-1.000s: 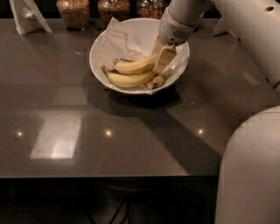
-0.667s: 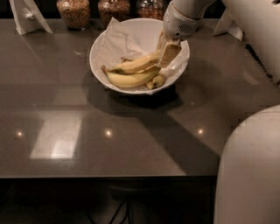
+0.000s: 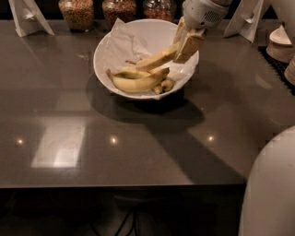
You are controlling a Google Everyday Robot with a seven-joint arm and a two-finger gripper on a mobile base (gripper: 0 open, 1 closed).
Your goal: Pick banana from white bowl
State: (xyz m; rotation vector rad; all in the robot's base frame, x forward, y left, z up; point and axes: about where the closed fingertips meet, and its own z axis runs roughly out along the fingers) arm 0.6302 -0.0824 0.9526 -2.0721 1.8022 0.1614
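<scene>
The end effector (image 3: 184,43), clamped on the smooth pale banana (image 3: 156,59), has lifted it higher inside the glossy round white bowl (image 3: 102,50).

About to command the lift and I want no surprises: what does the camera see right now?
banana: one, pale yellow, tilted over the white bowl, right end in the gripper
other bananas: at least two, deeper yellow, lying in the bowl
white bowl: one, glossy white, back centre of table
paper: white, lining the bowl's left side
glass jars: three, brown contents, behind the bowl
folded cards: two, white, back corners
plates: stacked, cream, right edge
table: one, dark grey
gripper: one, tan fingers, over the bowl's right side, shut on the banana
robot body: white, lower right
</scene>
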